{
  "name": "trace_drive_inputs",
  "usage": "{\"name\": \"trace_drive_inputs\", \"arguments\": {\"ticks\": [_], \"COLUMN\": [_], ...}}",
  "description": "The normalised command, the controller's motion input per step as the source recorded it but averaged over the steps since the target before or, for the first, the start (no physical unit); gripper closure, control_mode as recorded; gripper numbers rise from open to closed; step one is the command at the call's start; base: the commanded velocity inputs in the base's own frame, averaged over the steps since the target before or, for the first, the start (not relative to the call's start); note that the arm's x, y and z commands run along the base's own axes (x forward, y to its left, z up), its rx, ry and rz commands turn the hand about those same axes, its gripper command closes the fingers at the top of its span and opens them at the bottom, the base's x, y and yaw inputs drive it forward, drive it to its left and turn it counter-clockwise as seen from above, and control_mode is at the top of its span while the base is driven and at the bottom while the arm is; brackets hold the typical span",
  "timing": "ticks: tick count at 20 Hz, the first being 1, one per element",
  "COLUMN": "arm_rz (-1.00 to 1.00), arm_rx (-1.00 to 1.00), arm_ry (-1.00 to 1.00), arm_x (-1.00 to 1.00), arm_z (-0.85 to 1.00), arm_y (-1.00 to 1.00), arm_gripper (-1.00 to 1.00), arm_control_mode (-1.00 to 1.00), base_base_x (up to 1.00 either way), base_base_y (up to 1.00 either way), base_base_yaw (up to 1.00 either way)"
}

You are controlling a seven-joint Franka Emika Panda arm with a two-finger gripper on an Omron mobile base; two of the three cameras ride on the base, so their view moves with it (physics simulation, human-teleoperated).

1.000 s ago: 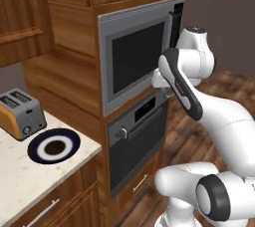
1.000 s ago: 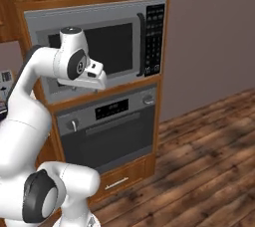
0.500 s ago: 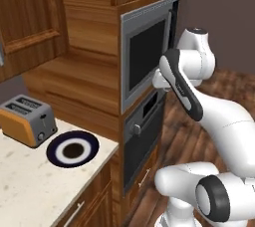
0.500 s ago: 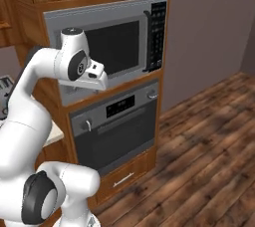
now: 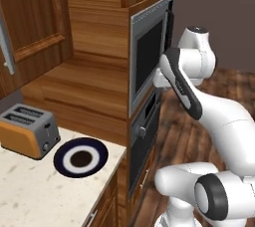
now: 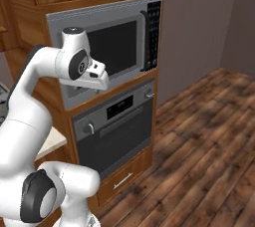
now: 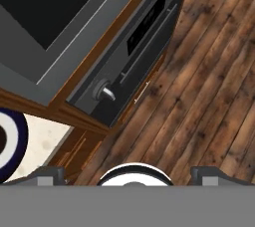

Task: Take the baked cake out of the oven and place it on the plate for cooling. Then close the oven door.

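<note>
The oven (image 6: 113, 126) sits built into the wooden cabinet column, directly under the silver-framed microwave (image 6: 107, 47). The oven door (image 6: 117, 136) is shut flush against its frame, with the horizontal bar handle (image 6: 115, 124) across its upper part, a round knob (image 6: 89, 128) at the left end and the black display strip (image 6: 120, 107) between the knobs. In the hand view the same oven front (image 7: 132, 56) runs slantwise across the middle of the picture, its knob (image 7: 103, 91) showing clearly, with wooden floor (image 7: 204, 81) on the far side of it.

The gripper (image 6: 99, 77) hangs at the end of the raised arm, in front of the lower left part of the microwave and above the oven's left knob. It is near the oven front but apart from it, touching nothing. In the hand view its two dark fingertips (image 7: 47, 175) stand far apart at the bottom edge, so the jaws are spread wide and hold nothing.

The plate (image 5: 80, 158) lies flat on the pale counter (image 5: 35, 196) to the left of the cabinet column, just beside an orange toaster (image 5: 27, 132). Its navy rim also shows at the left edge of the hand view (image 7: 11, 144). The plate is well below the gripper and to its left. The cake cannot be seen behind the shut door.
</note>
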Motion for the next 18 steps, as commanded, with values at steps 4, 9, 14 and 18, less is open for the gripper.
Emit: {"name": "trace_drive_inputs", "arguments": {"ticks": [4,9,14,18], "arm_rz": [0.00,0.00,0.00,0.00], "arm_rx": [0.00,0.00,0.00,0.00], "arm_ry": [0.00,0.00,0.00,0.00], "arm_x": [0.00,0.00,0.00,0.00], "arm_z": [0.00,0.00,0.00,0.00], "arm_y": [0.00,0.00,0.00,0.00], "arm_gripper": [-1.00,-1.00,-1.00,-1.00], "arm_control_mode": [1.00,1.00,1.00,1.00], "base_base_x": [0.00,0.00,0.00,0.00], "base_base_y": [0.00,0.00,0.00,0.01], "base_base_yaw": [-0.05,0.00,-0.03,-0.02]}}
